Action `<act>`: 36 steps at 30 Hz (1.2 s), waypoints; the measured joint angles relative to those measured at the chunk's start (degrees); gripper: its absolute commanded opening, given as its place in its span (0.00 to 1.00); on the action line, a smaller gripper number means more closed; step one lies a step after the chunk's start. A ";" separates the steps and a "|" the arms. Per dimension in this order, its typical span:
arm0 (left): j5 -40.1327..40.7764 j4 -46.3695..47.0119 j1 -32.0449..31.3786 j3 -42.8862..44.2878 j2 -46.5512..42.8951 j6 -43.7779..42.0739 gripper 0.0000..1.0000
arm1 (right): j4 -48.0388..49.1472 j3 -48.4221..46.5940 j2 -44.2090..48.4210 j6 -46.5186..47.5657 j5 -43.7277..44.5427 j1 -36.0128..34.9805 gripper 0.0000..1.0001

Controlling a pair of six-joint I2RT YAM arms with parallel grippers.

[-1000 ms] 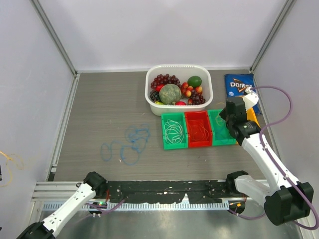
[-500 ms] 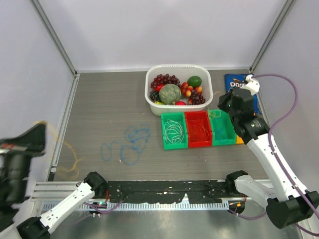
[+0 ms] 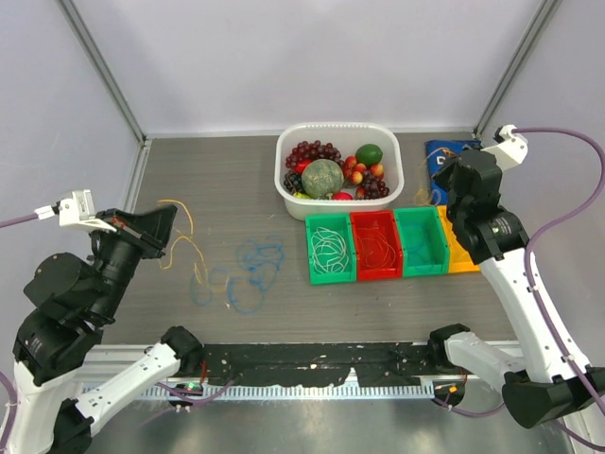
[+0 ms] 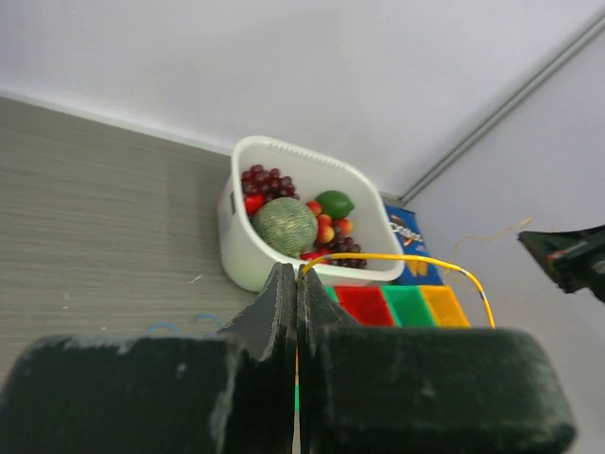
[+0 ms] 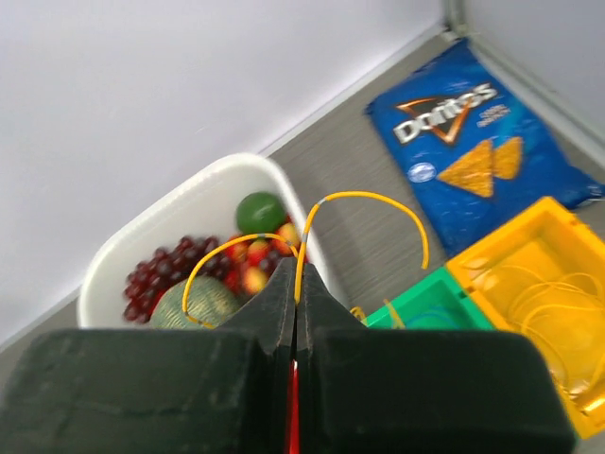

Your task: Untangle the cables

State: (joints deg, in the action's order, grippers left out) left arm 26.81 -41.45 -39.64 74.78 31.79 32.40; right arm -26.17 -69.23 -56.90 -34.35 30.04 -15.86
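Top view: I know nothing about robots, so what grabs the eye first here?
A white tub of fruit sits at the back, with green, red and yellow bins in a row before it. Blue cable loops sprawl on the table, while the left gripper and right gripper each pinch a thin yellow wire.

Bright, even light in all three views, with only faint shadows.
From overhead we see soft shadows beside the white basket (image 3: pixel 338 127) and dull glare on the metal plate (image 3: pixel 312 421) along the bottom edge. In our wrist views the left gripper (image 4: pixel 296 274) and right gripper (image 5: pixel 295 279) loom dark and blurred at the bottom, each one's yellow cable (image 4: pixel 397 257) crisp.
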 measured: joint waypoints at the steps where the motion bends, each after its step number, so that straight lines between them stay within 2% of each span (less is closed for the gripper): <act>1: -0.94 0.76 0.00 0.13 0.00 0.44 0.00 | -0.22 0.00 -0.46 -0.33 1.70 0.39 0.01; 6: -5.03 2.69 0.00 0.20 0.02 3.06 0.00 | -2.08 0.02 -2.82 -2.60 9.46 5.18 0.01; 12: -8.57 4.39 0.00 0.17 0.09 5.27 0.00 | -2.14 2.95 -3.50 -5.97 11.98 15.65 0.01; 19: -10.58 5.38 0.00 -0.48 0.24 7.02 0.00 | -0.87 10.32 -7.56 -9.07 8.76 25.24 0.01; 26: -12.09 6.12 0.00 -1.18 0.50 7.91 0.00 | -0.83 16.39 -10.43 -13.62 4.55 27.36 0.02; 28: -13.03 6.51 0.00 -1.14 1.01 7.93 0.00 | -0.76 17.64 -10.21 -14.49 4.28 27.34 0.15; 29: -13.75 6.78 0.00 -1.05 1.53 7.96 0.00 | -0.72 18.14 -10.16 -14.93 4.26 27.34 0.39; 30: -14.29 7.06 0.00 -1.03 1.99 8.02 0.00 | -0.57 18.47 -10.10 -15.19 4.02 27.36 0.48; 31: -14.93 7.43 0.00 -1.01 2.60 8.11 0.00 | -0.37 18.58 -10.10 -15.50 3.56 27.36 0.61; 33: -16.00 8.02 0.00 -1.03 3.65 8.26 0.00 | 0.28 18.56 -10.10 -15.02 2.08 27.39 0.72; 36: -17.49 9.27 0.00 -1.46 4.72 9.03 0.00 | 0.59 18.21 -10.12 -14.93 -1.11 27.47 0.77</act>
State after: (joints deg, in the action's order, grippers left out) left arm 9.32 -32.18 -39.64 73.32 36.51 41.43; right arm -25.58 -51.03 -67.02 -49.28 28.93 11.62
